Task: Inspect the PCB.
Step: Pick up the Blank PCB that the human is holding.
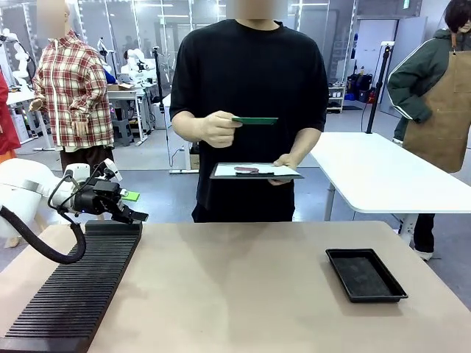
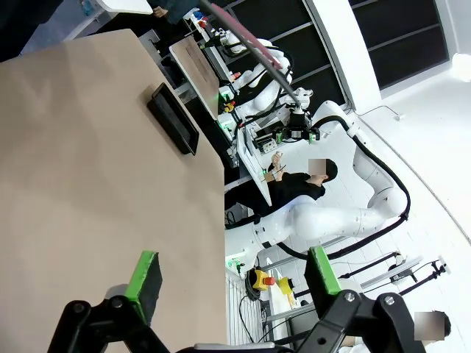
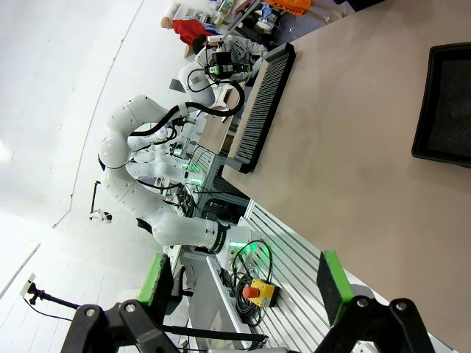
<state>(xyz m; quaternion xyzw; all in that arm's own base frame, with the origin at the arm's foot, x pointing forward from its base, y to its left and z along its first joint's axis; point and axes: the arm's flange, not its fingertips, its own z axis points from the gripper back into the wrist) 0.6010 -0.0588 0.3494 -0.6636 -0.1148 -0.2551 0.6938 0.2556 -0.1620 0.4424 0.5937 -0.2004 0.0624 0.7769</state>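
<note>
Smooth matt beige bench (image 1: 243,294); ribbed matt black plastic rack (image 1: 73,294); black plastic tray (image 1: 366,274), grainy inside; thin stiff green PCB (image 1: 255,120).

Here we are in a robotics lab, an open industrial hall. A white robot arm (image 1: 29,195) sits at the near left of a tan worktable (image 1: 243,287). A white table (image 1: 383,173) stands far right on the grey floor (image 1: 165,198). There are glass partitions (image 1: 169,29) behind and a cluttered equipment bench (image 1: 125,92) far left. A yellow emergency-stop box (image 3: 259,294) lies among cables.
</note>
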